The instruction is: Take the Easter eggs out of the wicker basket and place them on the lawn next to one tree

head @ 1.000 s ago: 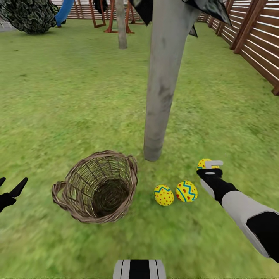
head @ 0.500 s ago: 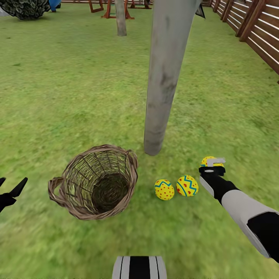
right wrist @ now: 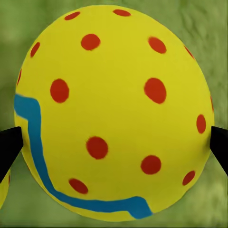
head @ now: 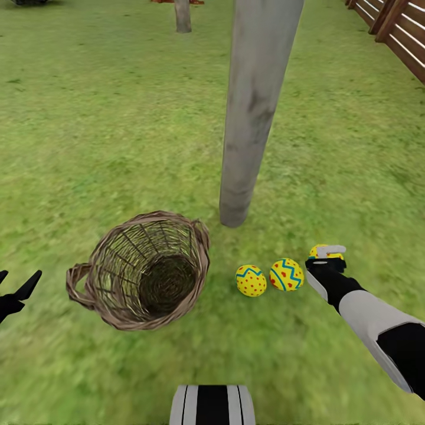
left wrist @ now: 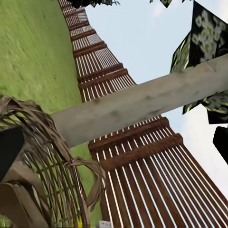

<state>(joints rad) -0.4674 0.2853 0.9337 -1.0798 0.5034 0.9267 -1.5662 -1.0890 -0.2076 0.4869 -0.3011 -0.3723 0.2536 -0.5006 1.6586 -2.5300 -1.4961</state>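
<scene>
The wicker basket [head: 141, 271] stands upright on the lawn [head: 106, 130], and I see no egg inside it. Two Easter eggs [head: 251, 280] [head: 286, 274] rest side by side on the grass just in front of the pale tree trunk [head: 251, 112]. My right gripper [head: 326, 252] is shut on the third Easter egg [right wrist: 111, 109] low over the grass, right beside the other two. Its black fingertips [right wrist: 9, 147] press the egg's sides. My left gripper [head: 15, 282] hangs open left of the basket [left wrist: 42, 175], with the trunk [left wrist: 142, 107] beyond it.
A brown slat fence [head: 401, 35] runs along the right side, also seen as the fence [left wrist: 142, 161] behind the trunk. A second trunk [head: 182, 15] stands far back. Open grass stretches left of and behind the basket.
The head camera has tilted down, so the whole picture has shifted. My right gripper with its egg looks slightly lower, nearer the two lying eggs. The left gripper has not moved.
</scene>
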